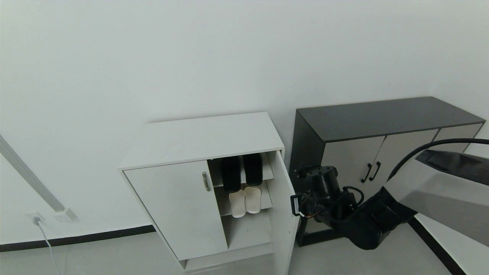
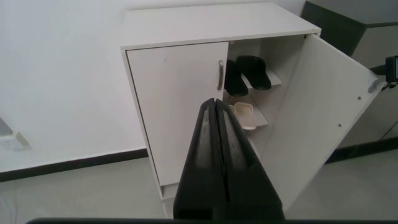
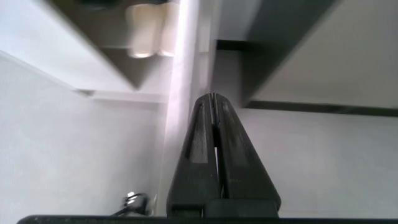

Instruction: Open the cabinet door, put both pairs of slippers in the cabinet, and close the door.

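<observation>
With the black slippers and white slippers lying inside the cabinet, only its open door is awaiting closing, the left gripper and right gripper clenched empty.

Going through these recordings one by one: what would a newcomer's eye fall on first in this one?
The white cabinet draws the eye first, with its right door swung open. Inside, a black pair of slippers sits on the upper shelf and a pale pair on the shelf below. The right gripper, fingers shut, is close by the open door's outer side.
</observation>
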`<state>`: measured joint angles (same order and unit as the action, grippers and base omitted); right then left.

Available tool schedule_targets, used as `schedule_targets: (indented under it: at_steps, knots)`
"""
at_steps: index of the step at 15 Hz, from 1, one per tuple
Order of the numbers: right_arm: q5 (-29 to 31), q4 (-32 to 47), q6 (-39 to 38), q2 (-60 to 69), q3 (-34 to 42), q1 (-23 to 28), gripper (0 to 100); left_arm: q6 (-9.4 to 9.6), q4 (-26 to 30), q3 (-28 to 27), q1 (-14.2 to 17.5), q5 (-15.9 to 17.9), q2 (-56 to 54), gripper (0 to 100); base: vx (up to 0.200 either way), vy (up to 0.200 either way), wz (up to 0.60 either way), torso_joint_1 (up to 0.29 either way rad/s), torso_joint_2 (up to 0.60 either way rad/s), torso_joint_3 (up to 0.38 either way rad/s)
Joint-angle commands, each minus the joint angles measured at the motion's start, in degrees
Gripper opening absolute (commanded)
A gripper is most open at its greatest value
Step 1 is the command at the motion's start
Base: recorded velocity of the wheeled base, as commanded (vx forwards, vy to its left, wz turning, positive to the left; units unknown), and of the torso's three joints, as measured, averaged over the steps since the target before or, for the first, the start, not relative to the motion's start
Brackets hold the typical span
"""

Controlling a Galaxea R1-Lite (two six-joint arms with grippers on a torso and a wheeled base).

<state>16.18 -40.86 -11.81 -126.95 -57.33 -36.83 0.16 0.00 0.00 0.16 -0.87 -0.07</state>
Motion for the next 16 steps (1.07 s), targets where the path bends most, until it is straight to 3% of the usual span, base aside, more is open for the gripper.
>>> schedule_targets:
  at_steps: [1, 4, 9, 14, 16]
  knots:
    - [-0.62, -0.01, -1.28, 0.92, 0.38, -3.16, 0, 0.02, 0.0, 0.0, 0.02, -0.01, 0.07, 0, 0.0, 0.0, 0.0, 0.0, 0.0, 0.0]
    - [-1.06, -0.09, -3.39, 2.41, 1.17, -6.94, 0, 0.02, 0.0, 0.0, 0.02, -0.01, 0.07, 0, 0.0, 0.0, 0.0, 0.0, 0.0, 0.0]
    - [-1.76, -0.53, 1.09, 7.77, 6.44, -7.47, 0, 0.02, 0.0, 0.0, 0.02, -0.01, 0.07, 0, 0.0, 0.0, 0.0, 0.0, 0.0, 0.0]
    - [-1.85, -1.06, 1.18, 8.39, 6.97, -7.56, 0, 0.02, 0.0, 0.0, 0.02, -0.01, 0.07, 0, 0.0, 0.0, 0.0, 0.0, 0.0, 0.0]
    - [-2.47, -1.24, 1.18, 8.39, 7.23, -7.47, 0, 0.02, 0.0, 0.0, 0.02, -0.01, 0.07, 0, 0.0, 0.0, 0.6, 0.005, 0.0, 0.002]
